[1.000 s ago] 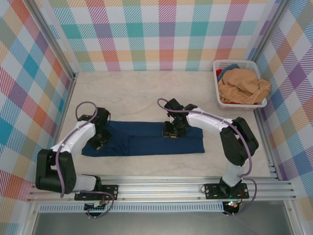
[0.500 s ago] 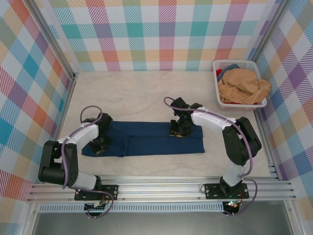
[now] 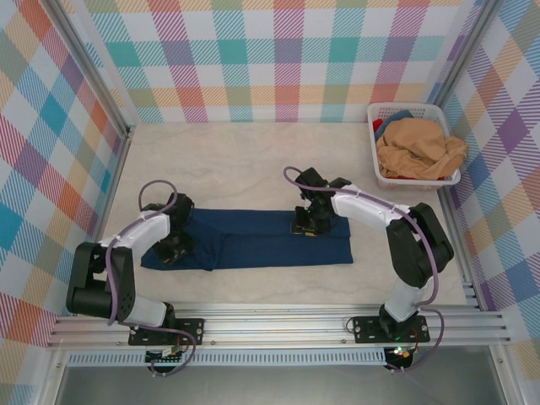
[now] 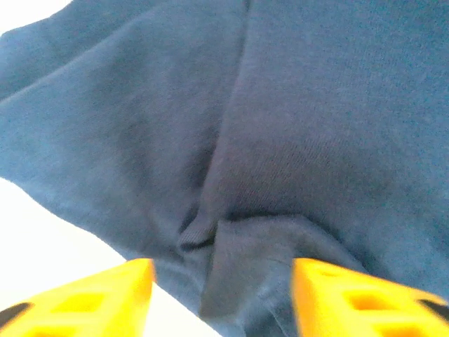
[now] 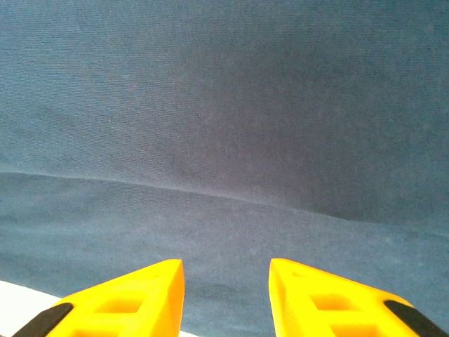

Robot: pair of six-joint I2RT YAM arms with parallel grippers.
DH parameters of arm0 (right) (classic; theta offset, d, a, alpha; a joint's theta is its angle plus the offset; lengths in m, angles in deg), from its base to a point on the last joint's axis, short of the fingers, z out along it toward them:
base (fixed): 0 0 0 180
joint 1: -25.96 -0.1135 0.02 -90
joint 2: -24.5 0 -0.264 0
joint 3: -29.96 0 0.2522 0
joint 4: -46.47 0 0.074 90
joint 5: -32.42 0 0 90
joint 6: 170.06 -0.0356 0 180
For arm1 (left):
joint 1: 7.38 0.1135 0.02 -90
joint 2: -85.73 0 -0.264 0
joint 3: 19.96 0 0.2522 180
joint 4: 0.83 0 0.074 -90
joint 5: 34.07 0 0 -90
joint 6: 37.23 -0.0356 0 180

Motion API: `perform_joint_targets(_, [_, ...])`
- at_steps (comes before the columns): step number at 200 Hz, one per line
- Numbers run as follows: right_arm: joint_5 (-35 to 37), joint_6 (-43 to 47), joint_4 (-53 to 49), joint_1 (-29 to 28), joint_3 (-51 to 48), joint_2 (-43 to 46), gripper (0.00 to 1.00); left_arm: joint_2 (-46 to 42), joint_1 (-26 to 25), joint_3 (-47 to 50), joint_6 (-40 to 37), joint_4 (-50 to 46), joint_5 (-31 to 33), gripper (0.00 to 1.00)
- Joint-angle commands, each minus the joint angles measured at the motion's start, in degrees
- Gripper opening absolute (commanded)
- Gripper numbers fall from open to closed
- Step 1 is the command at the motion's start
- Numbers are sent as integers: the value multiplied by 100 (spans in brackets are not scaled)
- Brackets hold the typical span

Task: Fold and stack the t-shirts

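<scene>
Navy t-shirt, folded long across mid-frame, looked limp and light, best pinched at a corner; left tool and right tool stood spread.

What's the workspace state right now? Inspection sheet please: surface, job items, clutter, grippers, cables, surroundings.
Surface: pale marbled tabletop, nothing spilled.
Job's things: navy t-shirt lies flat as a long folded strip near the front; tan-orange t-shirt is bunched in the white basket at back right.
Clutter: red cloth and blue cloth peek out at the basket's back corner.
Grippers: left gripper open over a wrinkle at the navy shirt's left end; right gripper open over its right part.
Cables: left purple cable and right purple cable loop along the arms, clear of the cloth.
Surroundings: plaid walls; metal rail in front.
</scene>
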Motion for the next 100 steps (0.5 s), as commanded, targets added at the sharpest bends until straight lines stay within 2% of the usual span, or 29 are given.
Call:
perform_joint_targets(1, [64, 74, -106, 262, -144, 254, 37, -705, -59, -379, 225, -703, 86, 62])
perform_joint_targets(19, [-6, 201, -102, 525, -156, 290, 37, -1019, -61, -597, 360, -967, -62, 62])
perform_joint_targets(43, [-107, 366, -87, 806, -120, 254, 37, -1074, -71, -681, 490, -1185, -388, 57])
perform_joint_targets(60, [-132, 468, -110, 893, -42, 205, 37, -1082, -119, -470, 574, -830, -935, 45])
perform_joint_targets(74, [-145, 488, -106, 923, -14, 158, 37, -1028, -362, -268, 857, -507, -1336, 44])
perform_joint_targets(87, [-145, 471, -85, 941, -23, 134, 37, -911, -694, -113, 1129, -255, -1569, 35])
perform_joint_targets(100, [-153, 450, -60, 957, -31, 117, 37, -811, -1016, 42, 1331, -62, -1644, 32])
